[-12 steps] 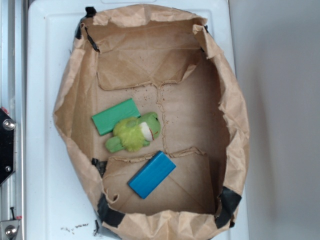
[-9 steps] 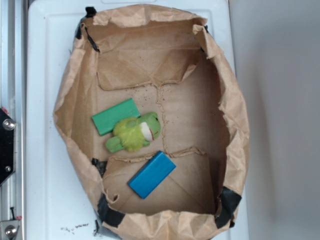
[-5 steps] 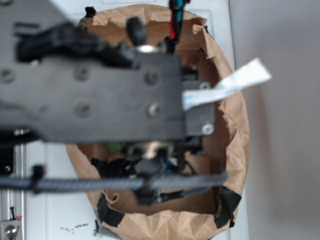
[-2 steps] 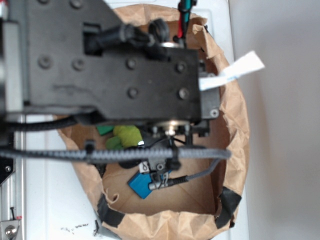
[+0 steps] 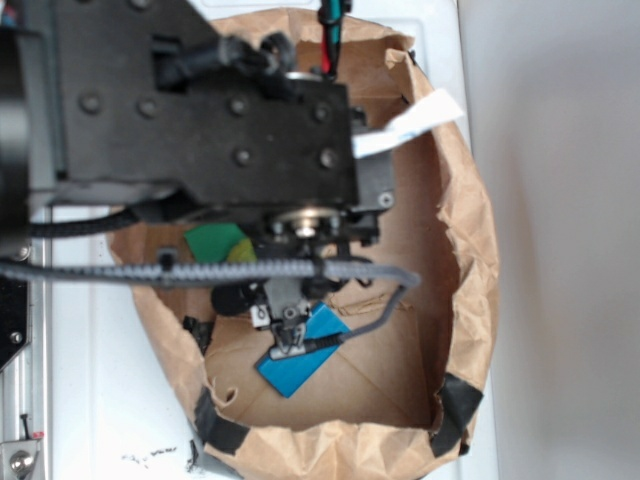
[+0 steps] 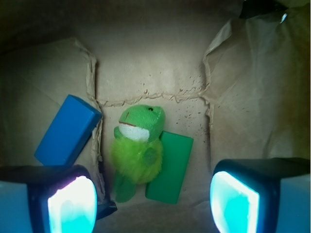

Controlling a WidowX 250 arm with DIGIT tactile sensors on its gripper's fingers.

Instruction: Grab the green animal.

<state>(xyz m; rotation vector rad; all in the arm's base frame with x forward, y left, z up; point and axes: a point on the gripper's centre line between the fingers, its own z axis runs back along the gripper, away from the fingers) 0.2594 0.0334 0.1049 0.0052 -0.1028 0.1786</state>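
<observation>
Since the frame a moment ago your arm has shifted left and slightly up in the exterior view, so the black arm body now covers less of the bag's upper left and hides most of the frog. Nearest the wrist camera you see the gripper spread wide, its two glowing cyan-lit fingers at the bottom corners of the frame, holding nothing and touching nothing. Between and beyond them the green animal lies on the floor of the brown paper bag, head toward the far wall, white mouth patch facing up. Its right side in this view rests against and partly over the flat green block. The blue block sits to its left, tilted, just beside but apart from the frog. A torn paper seam runs across the bag floor just past the frog's head. In the exterior view you can see only a sliver of yellow-green fur at beside the green block's corner, and part of the blue block below the arm's cable.
</observation>
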